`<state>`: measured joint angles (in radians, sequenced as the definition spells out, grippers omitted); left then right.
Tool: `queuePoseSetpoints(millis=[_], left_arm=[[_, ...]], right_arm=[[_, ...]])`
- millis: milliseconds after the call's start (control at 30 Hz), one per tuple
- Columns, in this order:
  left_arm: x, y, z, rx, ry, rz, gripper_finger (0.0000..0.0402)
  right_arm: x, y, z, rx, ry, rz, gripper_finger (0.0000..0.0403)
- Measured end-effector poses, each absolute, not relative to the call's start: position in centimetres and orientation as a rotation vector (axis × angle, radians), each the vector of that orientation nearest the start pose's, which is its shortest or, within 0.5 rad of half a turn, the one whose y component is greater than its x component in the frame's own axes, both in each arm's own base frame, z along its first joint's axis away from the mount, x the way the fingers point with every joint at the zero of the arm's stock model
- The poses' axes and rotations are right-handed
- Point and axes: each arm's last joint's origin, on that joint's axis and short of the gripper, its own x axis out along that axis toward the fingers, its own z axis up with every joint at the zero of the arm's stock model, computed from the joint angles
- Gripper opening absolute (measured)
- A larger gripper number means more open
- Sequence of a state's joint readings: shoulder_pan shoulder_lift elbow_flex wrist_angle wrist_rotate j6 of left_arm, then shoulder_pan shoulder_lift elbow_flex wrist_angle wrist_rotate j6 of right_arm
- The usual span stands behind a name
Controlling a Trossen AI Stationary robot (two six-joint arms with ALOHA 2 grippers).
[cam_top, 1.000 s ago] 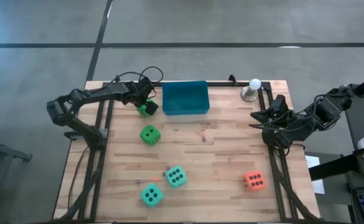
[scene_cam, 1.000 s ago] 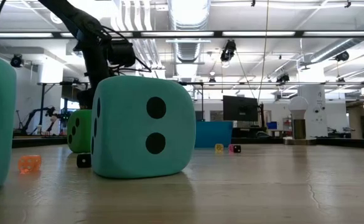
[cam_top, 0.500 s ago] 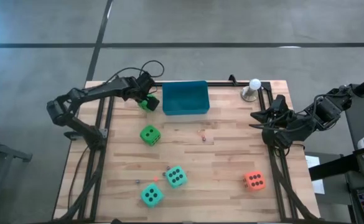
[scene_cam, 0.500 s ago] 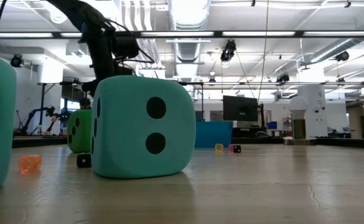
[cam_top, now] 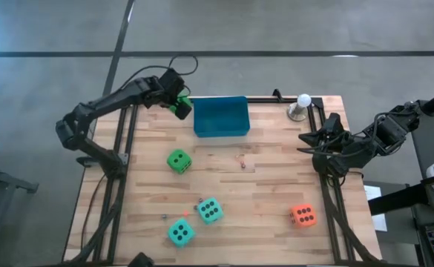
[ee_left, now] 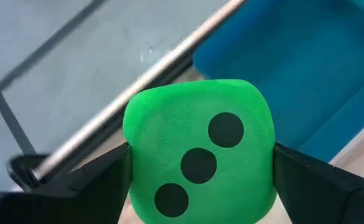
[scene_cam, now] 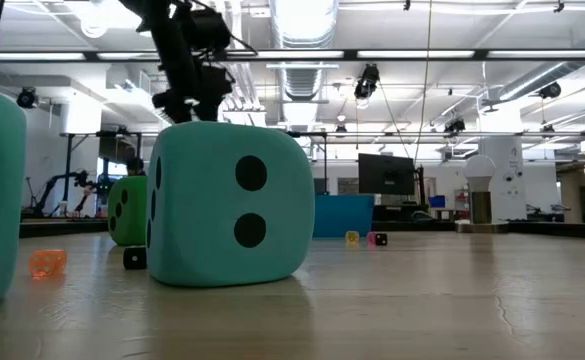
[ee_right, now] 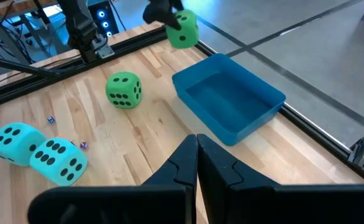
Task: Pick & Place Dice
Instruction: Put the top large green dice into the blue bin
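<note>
My left gripper (cam_top: 178, 104) is shut on a bright green die (ee_left: 199, 158), which hangs in the air at the far left corner of the blue tray (cam_top: 220, 116). The right wrist view also shows that die (ee_right: 183, 29) above the table. A second green die (cam_top: 177, 160), two teal dice (cam_top: 210, 211) (cam_top: 180, 233) and an orange-red die (cam_top: 302, 216) rest flat on the wooden table. My right gripper (ee_right: 197, 148) is shut on nothing and hovers at the table's right edge (cam_top: 306, 143). My left gripper pinches the green die by two opposite sides (ee_left: 132, 168) between its two fingers (ee_left: 98, 183). The fingers slant down from the table's left. The die is lifted clear of the table, with its three-pip face toward the wrist.
A white ball on a metal stand (cam_top: 303, 106) is at the far right. Tiny coloured dice lie mid-table (cam_top: 240, 158) and by the teal dice (scene_cam: 47, 263). In the low view a teal die (scene_cam: 227, 205) stands close in front. Bare wood lies between the tray and the orange-red die.
My left gripper has risen and drifted toward the table's far edge with the green die in its hold. The die has moved from low beside the tray's left wall to well above the table by the tray's far left corner. My right arm has kept still.
</note>
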<state>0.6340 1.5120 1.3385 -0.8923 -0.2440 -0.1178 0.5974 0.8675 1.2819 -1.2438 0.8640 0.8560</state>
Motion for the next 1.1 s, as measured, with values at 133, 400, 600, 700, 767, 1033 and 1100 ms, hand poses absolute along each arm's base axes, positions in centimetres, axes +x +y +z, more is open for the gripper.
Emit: queuePoseSetpoints(millis=[133, 400, 600, 700, 767, 1033, 1100], left_arm=[[25.0, 19.1, 30.5, -0.264, 1.038, 0.825, 0.0344], [28.7, 21.1, 29.3, -0.113, 1.131, 0.707, 0.0346], [31.9, 21.9, 28.3, 0.012, 1.184, 0.582, 0.0346], [32.9, 21.8, 28.0, 0.07, 1.197, 0.524, 0.0347], [33.3, 21.8, 27.8, 0.115, 1.202, 0.484, 0.0347], [34.3, 22.0, 25.6, 0.201, 1.268, 0.364, 0.0347], [34.5, 22.1, 25.4, 0.227, 1.254, 0.357, 0.0347]], right_arm=[[10.1, 4.2, 39.5, 0.269, 0.454, -0.481, 0.0008], [10.2, 4.2, 39.5, 0.27, 0.455, -0.481, 0.0008], [10.1, 4.2, 39.5, 0.27, 0.454, -0.481, 0.0008], [10.2, 4.2, 39.5, 0.27, 0.454, -0.481, 0.0008], [10.2, 4.2, 39.5, 0.27, 0.454, -0.481, 0.0008], [10.2, 4.2, 39.5, 0.27, 0.454, -0.481, 0.0008], [10.2, 4.2, 39.5, 0.27, 0.454, -0.481, 0.0008]])
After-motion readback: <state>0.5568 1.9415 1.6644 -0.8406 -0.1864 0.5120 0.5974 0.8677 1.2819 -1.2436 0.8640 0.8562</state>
